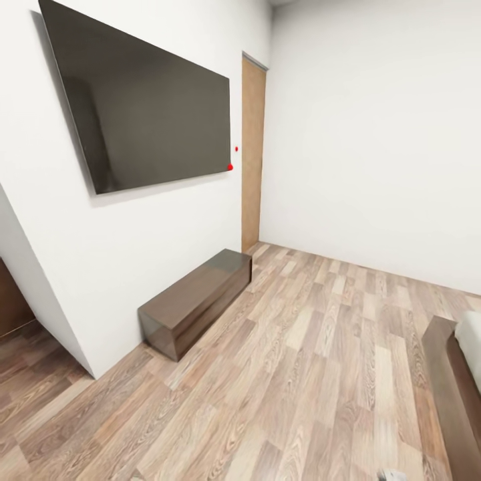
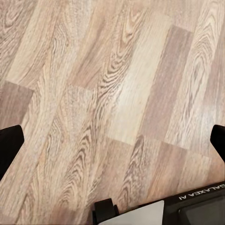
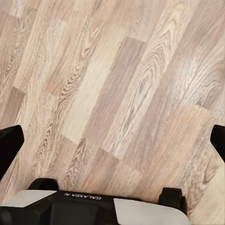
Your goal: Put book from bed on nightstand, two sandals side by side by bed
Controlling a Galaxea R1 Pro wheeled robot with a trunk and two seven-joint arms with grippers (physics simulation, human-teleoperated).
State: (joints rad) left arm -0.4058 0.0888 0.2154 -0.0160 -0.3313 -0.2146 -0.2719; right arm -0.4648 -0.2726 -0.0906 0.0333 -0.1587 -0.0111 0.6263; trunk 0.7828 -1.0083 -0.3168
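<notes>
the robot is facing a wall-mounted screen [image 1: 143, 100] and low bench [image 1: 197, 300], the bed [image 1: 454, 381] edging in at right; book and sandals unseen; both grippers' fingers [image 2: 9, 145] [image 3: 9, 143] hanging spread, empty, over the floor [image 1: 300, 374].

floor [image 2: 112, 84]: light brown wood planks, strong grain, running on a slant | left gripper [image 2: 112, 140]: two dark fingertips [image 2: 9, 145] at opposite edges, spread wide, nothing between them, above the floor | robot body [image 2: 164, 211]: dark and white casing with white lettering
</notes>
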